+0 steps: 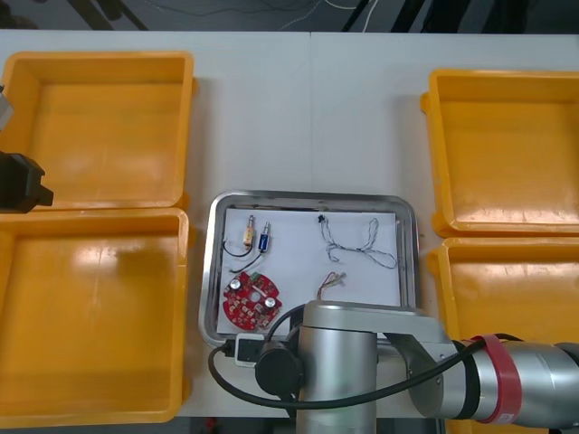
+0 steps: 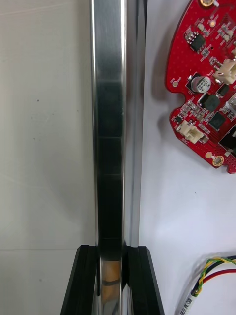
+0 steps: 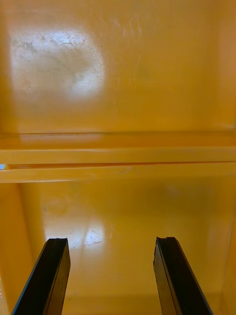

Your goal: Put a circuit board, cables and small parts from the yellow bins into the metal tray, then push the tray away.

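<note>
Four yellow bins (image 1: 99, 136) seen bare; circuit board (image 1: 252, 299), cables (image 1: 357, 242), small metal parts (image 1: 254, 238) laid inside metal tray (image 1: 308, 195). Near rim clamped by right gripper (image 2: 111, 256); push step judged in hand. Straight, steady shove away called for. Left gripper (image 3: 112, 246) parked over left bins, fingers apart.

The metal tray (image 1: 210, 271) sits on the worktop (image 1: 308, 108) between bins (image 1: 99, 136) at left and right. In it: circuit board (image 1: 251, 300) near-left, small metal parts (image 1: 254, 237) behind, cables (image 1: 336, 245) right.

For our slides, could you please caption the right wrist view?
Right gripper grips the rim of the metal tray; red circuit board and red and yellow cable lie inside.
</note>
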{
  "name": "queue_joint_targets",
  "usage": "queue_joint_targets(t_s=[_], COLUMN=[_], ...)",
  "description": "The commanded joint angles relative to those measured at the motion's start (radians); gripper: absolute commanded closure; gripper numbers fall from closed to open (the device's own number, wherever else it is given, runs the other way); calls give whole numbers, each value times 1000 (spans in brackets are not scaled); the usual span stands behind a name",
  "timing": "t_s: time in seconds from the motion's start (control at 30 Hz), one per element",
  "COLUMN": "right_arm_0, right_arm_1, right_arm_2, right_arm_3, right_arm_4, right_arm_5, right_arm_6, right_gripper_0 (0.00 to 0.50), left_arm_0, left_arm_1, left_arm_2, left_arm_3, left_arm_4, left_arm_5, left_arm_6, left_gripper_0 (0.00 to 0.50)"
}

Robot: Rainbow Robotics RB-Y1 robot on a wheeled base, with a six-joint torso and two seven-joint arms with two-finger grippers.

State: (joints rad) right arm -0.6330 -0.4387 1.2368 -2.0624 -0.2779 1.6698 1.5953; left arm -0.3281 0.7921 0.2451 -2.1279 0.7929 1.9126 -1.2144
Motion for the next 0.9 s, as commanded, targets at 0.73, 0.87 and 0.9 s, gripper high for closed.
queue_joint_targets(t_s=[0.73, 0.87, 0.9], right_arm_0=[-162, -189, -195], right_arm_1=[-55, -63, -63], right_arm_2=[33, 33, 33], right_arm_3=[-13, -13, -13], right_arm_4=[6, 6, 6], right_arm_5=[-7, -7, -7], right_arm_6=[-1, 0, -1], right_gripper_0=[500, 500, 500], left_arm_0=[17, 17, 17], left_arm_1=[-10, -10, -10], left_arm_2=[29, 29, 29], left_arm_3=[-30, -30, -30], left_arm_4=[3, 3, 3], left_arm_5=[7, 7, 7], left_arm_6=[-74, -74, -74], left_gripper_0=[0, 0, 0])
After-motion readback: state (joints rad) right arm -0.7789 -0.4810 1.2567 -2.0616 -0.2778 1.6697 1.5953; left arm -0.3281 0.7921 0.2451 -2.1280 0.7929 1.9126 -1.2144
